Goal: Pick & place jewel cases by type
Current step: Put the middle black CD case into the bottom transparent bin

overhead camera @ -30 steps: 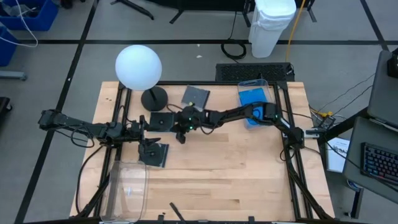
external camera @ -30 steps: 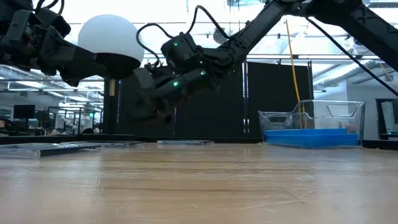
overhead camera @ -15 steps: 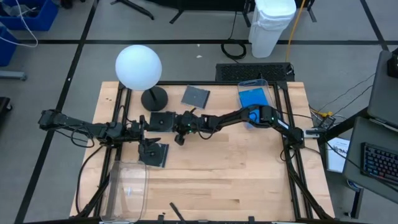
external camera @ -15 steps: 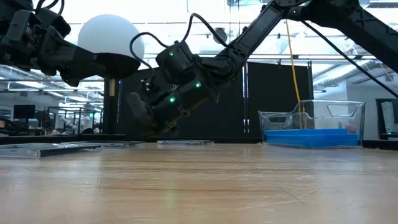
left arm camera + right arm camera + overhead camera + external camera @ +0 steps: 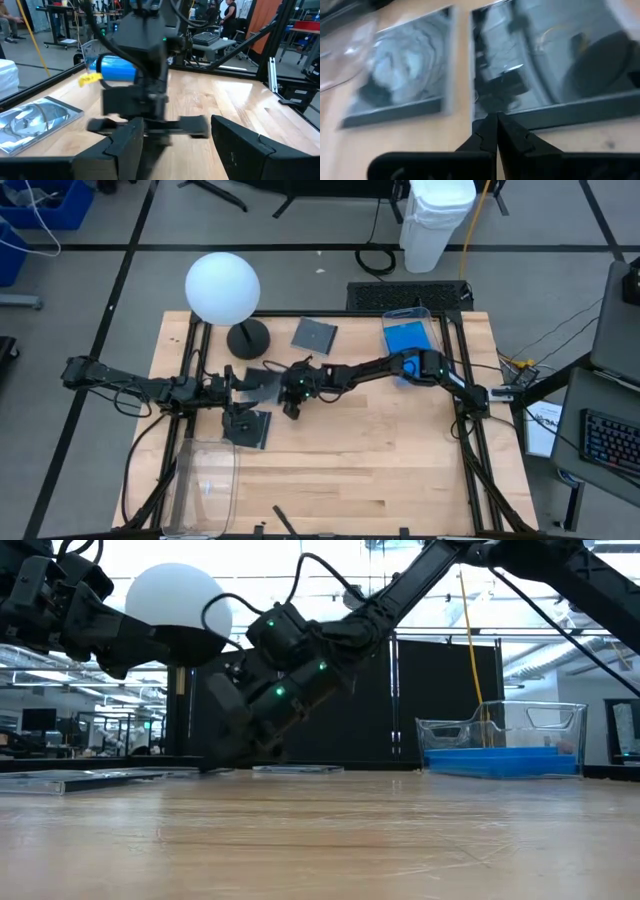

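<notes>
From above, the right pincer [image 5: 291, 402] reaches across the bench [image 5: 380, 450] to the near edge of a dark case [image 5: 263, 378] lying in front of the lamp [image 5: 224, 288]; its fingers are pressed together, tips at that edge. A second dark case [image 5: 315, 334] lies behind it, well apart. A third dark case [image 5: 250, 428] lies nearer the front, under the left pincer [image 5: 231, 412], which hovers with its fingers spread wide and holds nothing. Blue cases [image 5: 405, 340] lie in the clear bin [image 5: 417, 313] at the back right. Another clear bin [image 5: 206, 477] lies at the front left.

At bench height, the right pincer [image 5: 215, 762] tilts down to the wood beside a flat dark case [image 5: 296, 769]. The blue cases [image 5: 500, 760] show as a stack inside the bin [image 5: 560, 720]. The lamp globe [image 5: 178, 600] stands at the left.

The left wrist view shows its own two fingers [image 5: 125, 145] standing apart, empty, with the right arm's head [image 5: 142, 55] blurred just ahead and a shiny case [image 5: 30, 120] on the bench off to one side.

The right wrist view shows its closed fingers [image 5: 495, 135] meeting at a point against the edge of one dark case [image 5: 545, 70], with another case [image 5: 400, 85] just beside it.
</notes>
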You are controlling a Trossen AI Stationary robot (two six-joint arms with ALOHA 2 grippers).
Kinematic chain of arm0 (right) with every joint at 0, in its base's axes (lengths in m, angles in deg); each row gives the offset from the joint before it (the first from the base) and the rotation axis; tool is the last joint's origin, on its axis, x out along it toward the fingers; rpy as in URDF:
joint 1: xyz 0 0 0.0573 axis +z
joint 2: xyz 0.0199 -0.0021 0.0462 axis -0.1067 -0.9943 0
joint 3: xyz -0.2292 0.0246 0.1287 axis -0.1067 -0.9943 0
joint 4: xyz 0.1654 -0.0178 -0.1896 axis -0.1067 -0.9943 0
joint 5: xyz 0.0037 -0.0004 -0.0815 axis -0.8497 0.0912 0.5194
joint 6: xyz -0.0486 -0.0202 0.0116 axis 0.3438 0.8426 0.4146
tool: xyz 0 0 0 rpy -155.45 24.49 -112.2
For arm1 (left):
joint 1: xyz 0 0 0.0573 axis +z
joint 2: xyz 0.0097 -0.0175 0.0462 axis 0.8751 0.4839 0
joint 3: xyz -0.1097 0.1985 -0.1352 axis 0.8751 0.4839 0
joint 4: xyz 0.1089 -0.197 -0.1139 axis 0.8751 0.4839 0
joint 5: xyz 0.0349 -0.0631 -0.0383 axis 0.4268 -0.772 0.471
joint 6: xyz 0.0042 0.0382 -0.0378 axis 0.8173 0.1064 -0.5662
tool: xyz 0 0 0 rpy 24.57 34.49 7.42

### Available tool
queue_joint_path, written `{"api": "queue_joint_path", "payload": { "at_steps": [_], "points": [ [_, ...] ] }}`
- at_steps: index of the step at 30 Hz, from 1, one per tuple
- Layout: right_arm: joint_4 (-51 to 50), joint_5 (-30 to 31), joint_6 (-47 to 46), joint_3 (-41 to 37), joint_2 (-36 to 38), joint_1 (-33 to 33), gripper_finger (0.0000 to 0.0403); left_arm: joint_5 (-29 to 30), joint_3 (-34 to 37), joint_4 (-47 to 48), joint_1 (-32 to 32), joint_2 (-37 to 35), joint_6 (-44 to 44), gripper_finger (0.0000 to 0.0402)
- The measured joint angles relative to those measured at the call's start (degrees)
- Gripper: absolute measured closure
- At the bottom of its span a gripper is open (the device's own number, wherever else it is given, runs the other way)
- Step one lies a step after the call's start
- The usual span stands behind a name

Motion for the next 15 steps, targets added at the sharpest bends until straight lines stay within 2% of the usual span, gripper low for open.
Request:
{"api": "queue_joint_path", "payload": {
  "at_steps": [2, 7, 12, 15],
  "points": [
    [-1.88, -2.3, -0.08, -0.02, -0.02, 0.9, 0.0403, 0.0, 0.0, 0.0, -0.02, 0.0, 0.01, 0.0165],
    [-11.19, -2.48, 0.47, -0.07, 0.19, 3.21, 0.0403, 0.0, 0.0, 0.0, -0.02, 0.0, 0.01, 0.0165],
    [-22.2, -0.32, 0.37, 0.04, 0.66, 5.6, 0.0403, 0.0, 0.0, 0.0, 0.0, 0.0, 0.01, 0.0165],
    [-25.15, 1.15, -0.13, 0.09, 0.83, 7.31, 0.0403, 0.0, 0.0, 0.0, -0.01, 0.0, 0.01, 0.0165]
  ]
}}
